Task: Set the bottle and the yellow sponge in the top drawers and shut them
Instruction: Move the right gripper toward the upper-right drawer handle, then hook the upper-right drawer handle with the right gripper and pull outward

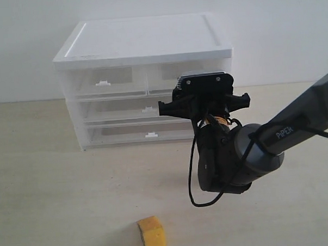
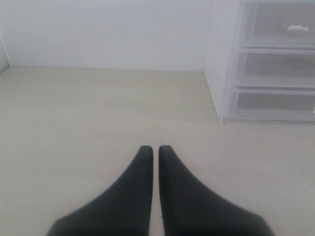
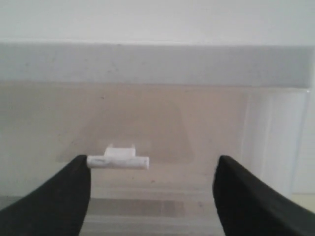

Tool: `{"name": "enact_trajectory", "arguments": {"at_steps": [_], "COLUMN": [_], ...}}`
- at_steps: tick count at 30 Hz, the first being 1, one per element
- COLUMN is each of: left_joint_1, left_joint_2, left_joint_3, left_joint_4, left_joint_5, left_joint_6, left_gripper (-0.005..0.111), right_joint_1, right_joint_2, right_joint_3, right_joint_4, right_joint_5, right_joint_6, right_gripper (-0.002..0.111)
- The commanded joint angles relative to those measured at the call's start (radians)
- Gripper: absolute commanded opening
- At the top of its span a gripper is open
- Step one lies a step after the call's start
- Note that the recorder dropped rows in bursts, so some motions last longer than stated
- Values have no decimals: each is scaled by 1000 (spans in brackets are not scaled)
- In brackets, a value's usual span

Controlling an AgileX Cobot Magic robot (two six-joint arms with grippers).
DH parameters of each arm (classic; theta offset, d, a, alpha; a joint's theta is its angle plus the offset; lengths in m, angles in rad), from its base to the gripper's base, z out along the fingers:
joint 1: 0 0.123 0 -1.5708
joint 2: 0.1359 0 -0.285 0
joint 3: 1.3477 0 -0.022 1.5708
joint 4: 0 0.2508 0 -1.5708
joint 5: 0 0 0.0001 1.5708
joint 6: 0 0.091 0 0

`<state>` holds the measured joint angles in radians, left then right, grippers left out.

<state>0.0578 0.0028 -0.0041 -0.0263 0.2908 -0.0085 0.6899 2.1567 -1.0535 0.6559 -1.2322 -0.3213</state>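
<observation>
left claw (image 2: 153, 151) pinched closed over bare tabletop (image 2: 74, 113), cabinet (image 2: 216, 73) at 2 o'clock. yellow sponge (image 1: 152, 235) on the tabletop at 6 o'clock in the exterior view. top drawers (image 1: 105, 82) both pushed in at 12 o'clock. right claw (image 3: 152, 164) spread open before a white tab handle (image 3: 118, 161).

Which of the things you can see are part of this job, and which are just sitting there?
Part of the job: yellow sponge; left top drawer; right top drawer; open right gripper facing its handle. No bottle in view.
Just there: middle drawer; bottom drawer; table.
</observation>
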Motion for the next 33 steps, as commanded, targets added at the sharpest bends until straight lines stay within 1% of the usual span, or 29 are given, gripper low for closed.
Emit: {"name": "enact_trajectory", "arguments": {"at_steps": [1,4,6,7,10,11,17,22,26,30,33], "left_joint_1": [3,3,3,3,3,3,3,3,3,3,3], "left_joint_2": [-3,-3,-3,-3,-3,-3,-3,-3,-3,-3,-3], "left_joint_3": [4,4,4,4,4,4,4,4,4,4,4], "left_joint_4": [-10,-10,-10,-10,-10,-10,-10,-10,-10,-10,-10], "left_joint_5": [1,1,1,1,1,1,1,1,1,1,1], "left_joint_6": [1,1,1,1,1,1,1,1,1,1,1], "left_gripper": [4,4,4,4,4,4,4,4,4,4,4], "right_joint_1": [-18,-18,-18,-18,-18,-18,-7,45,89,115,123], "right_joint_2": [-15,-31,-38,-40,-45,-45,-46,-64,-88,-128,-158], "right_joint_3": [-35,-35,-35,-35,-35,-35,-35,-35,-33,24,80], "right_joint_4": [-77,-86,-84,-84,-84,-84,-46,20,125,121,123], "right_joint_5": [11,42,59,72,97,100,113,111,111,107,107], "right_joint_6": [8,8,8,6,-1,-1,-15,-148,-200,-203,-169], "right_gripper": [51,45,36,30,4,0,0,0,0,0,0]}}
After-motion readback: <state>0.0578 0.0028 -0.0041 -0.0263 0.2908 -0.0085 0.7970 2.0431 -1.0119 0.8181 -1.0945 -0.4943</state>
